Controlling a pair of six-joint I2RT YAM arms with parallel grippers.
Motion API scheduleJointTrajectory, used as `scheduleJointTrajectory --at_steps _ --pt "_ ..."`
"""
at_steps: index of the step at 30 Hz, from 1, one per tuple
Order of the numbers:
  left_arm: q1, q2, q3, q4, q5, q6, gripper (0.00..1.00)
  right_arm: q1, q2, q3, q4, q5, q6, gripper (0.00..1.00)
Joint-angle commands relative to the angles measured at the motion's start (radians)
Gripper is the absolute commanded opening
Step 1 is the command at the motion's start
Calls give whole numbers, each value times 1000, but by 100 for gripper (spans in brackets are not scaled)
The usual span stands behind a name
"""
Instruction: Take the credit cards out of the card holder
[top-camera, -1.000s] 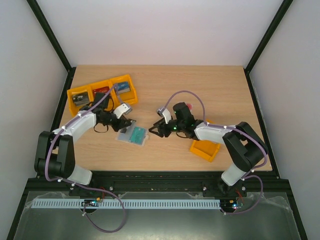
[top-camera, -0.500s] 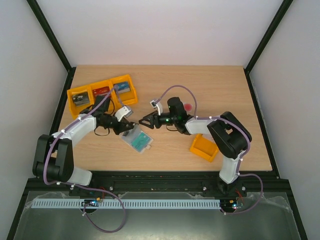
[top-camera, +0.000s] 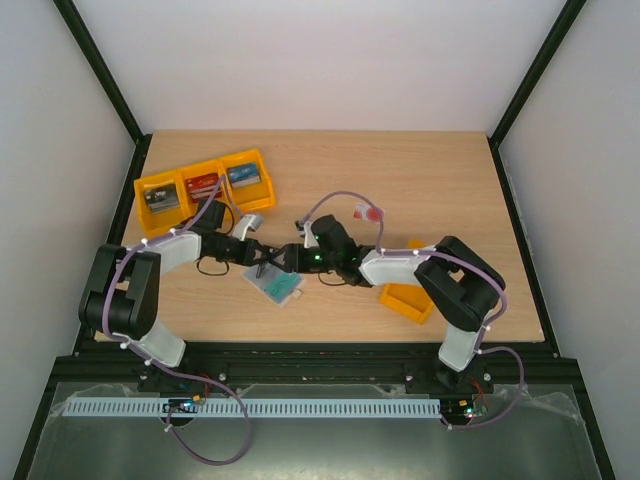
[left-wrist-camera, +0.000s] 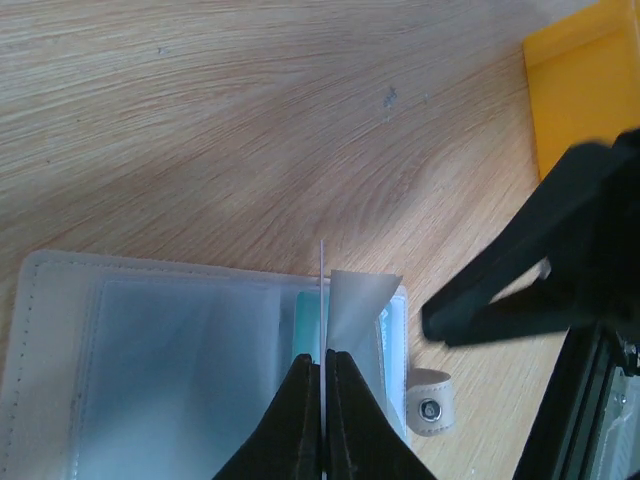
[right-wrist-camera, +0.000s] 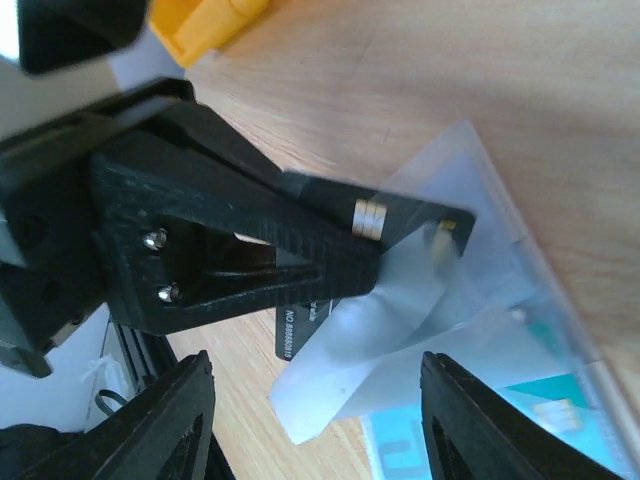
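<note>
"Where does the holder (top-camera: 275, 287) lie?"

"Open on the bench (top-camera: 400, 170), between the two arms (a teal card (right-wrist-camera: 560, 435) shows in one pocket)."

"And the left claw (left-wrist-camera: 323, 362)?"

"Pinched tight on a dark card (right-wrist-camera: 300, 318), held edge-up over the holder, beside a raised sleeve (left-wrist-camera: 356, 300)."

"The right claw (right-wrist-camera: 315, 360)?"

"Spread wide, just beside the left, facing it."

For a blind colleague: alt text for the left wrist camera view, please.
The left gripper is shut on a dark card, edge-up beside a raised clear sleeve of the cream card holder, which lies open on the wooden table with a teal card showing inside. A right gripper finger points in from the right, below an orange bin's corner.
</note>
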Motion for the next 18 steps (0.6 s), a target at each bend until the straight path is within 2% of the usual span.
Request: scheduleJointTrajectory --at_steps 1,6,11,14,18 --pt "8 -22 -15 66 18 -74 2 40 72 45 18 74 177 54" --pt "6 -35 -26 78 21 -77 2 67 116 85 -28 67 203 50" --pt "6 -30 -30 86 22 -81 2 71 155 118 -22 19 202 40" --pt "7 -36 -34 90 20 -77 2 72 169 123 6 -10 212 28" --pt "11 -37 -40 96 15 -77 2 68 184 123 3 -17 221 6"
